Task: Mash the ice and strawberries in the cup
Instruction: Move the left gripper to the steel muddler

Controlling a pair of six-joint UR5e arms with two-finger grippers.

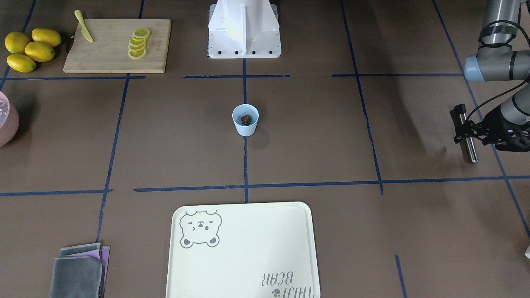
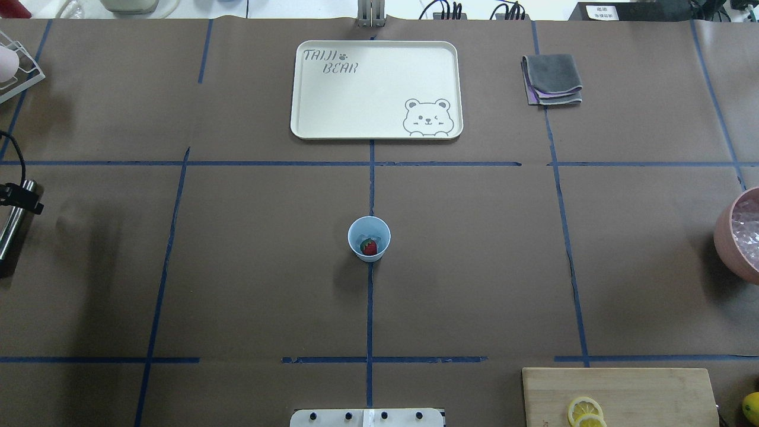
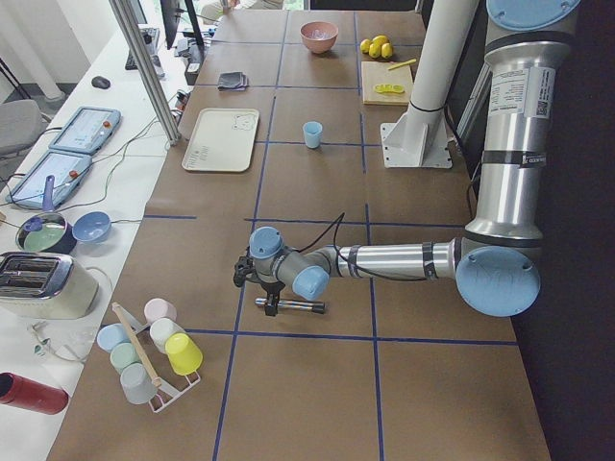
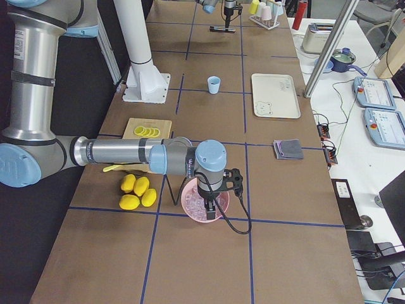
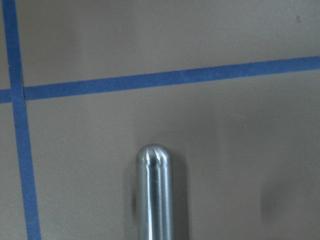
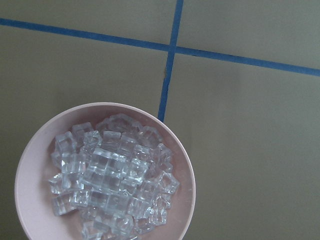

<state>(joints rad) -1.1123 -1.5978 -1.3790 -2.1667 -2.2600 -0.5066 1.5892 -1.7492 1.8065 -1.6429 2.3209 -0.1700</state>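
Note:
The light-blue cup point(image 1: 245, 121) stands upright at the table's centre, also in the overhead view point(image 2: 369, 237). A red strawberry point(image 1: 246, 120) lies inside it. The ice point(image 6: 110, 180) is piled in the pink bowl point(image 6: 30, 165). My left gripper point(image 1: 463, 131) is far from the cup at the table's left end, open just above a metal rod point(image 1: 467, 136) lying on the table; the rod's rounded tip shows in the left wrist view point(image 5: 155, 195). My right gripper point(image 4: 210, 204) hangs over the pink bowl point(image 4: 201, 209); I cannot tell whether it is open or shut.
A wooden cutting board point(image 1: 107, 54) with lemon slices point(image 1: 138, 43) and a yellow knife point(image 1: 84, 32) lies by whole lemons point(image 1: 31, 49). A cream tray point(image 1: 244, 248) and folded grey cloths point(image 1: 78, 271) sit across the table. The robot base point(image 1: 244, 29) stands behind the cup.

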